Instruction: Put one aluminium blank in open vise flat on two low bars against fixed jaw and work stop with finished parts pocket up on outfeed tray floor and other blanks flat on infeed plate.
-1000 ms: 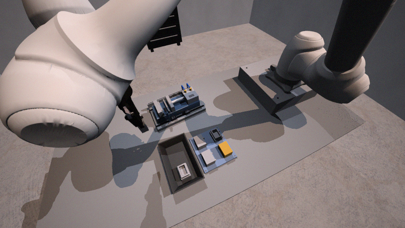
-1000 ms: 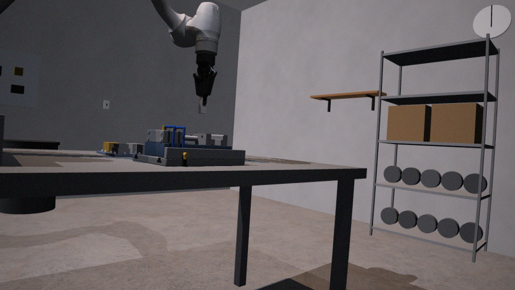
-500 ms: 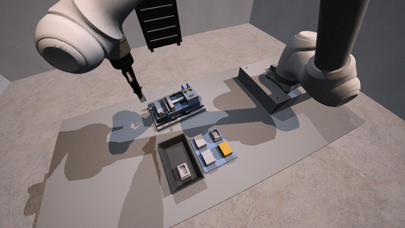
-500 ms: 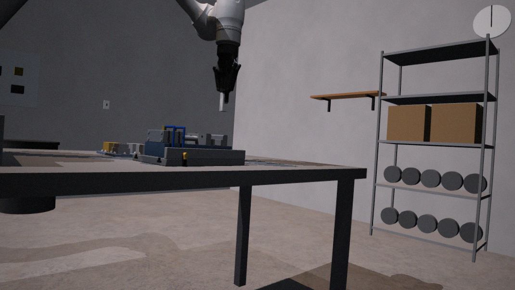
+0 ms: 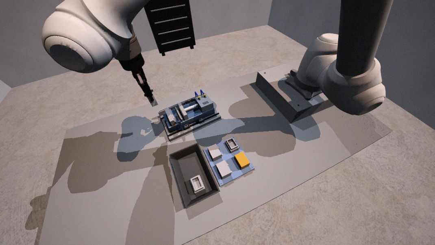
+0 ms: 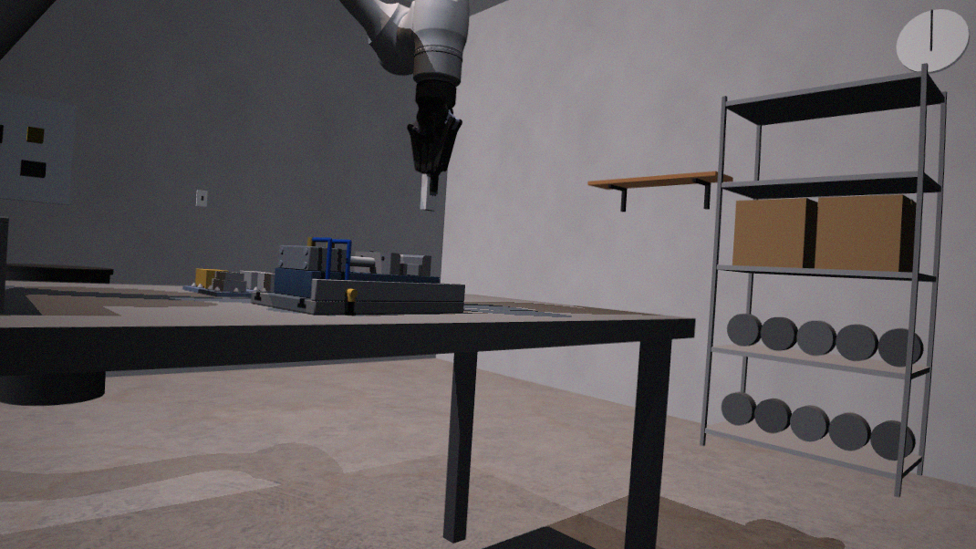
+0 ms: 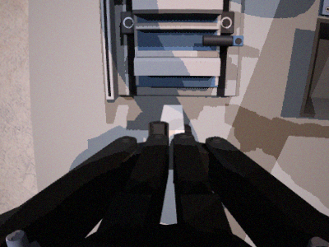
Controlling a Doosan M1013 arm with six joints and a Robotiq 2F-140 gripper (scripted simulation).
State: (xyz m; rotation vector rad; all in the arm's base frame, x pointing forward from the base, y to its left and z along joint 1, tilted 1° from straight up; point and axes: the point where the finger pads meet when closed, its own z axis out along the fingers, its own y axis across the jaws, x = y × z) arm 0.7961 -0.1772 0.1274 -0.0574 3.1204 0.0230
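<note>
vise (image 7: 178,41) cut off at top edge, arm (image 5: 358,36) cropped above
</note>
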